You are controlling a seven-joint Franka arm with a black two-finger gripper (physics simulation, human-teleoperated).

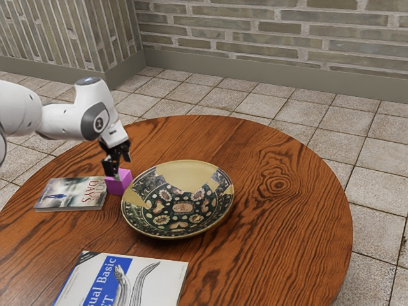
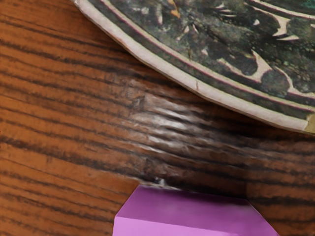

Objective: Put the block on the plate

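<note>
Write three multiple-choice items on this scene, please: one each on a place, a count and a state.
1. Where is the pink block?
A) On the plate
B) Between the plate and the smaller book
C) On the smaller book

2. How many books lie on the table?
A) Two
B) Three
C) Four

3. How is the blue-and-white book?
A) Open
B) Standing upright
C) Closed, lying flat

Key:
1 B: tabletop grain shows between block and plate rim.
2 A: two covers show.
3 C: its front cover faces up.
</note>
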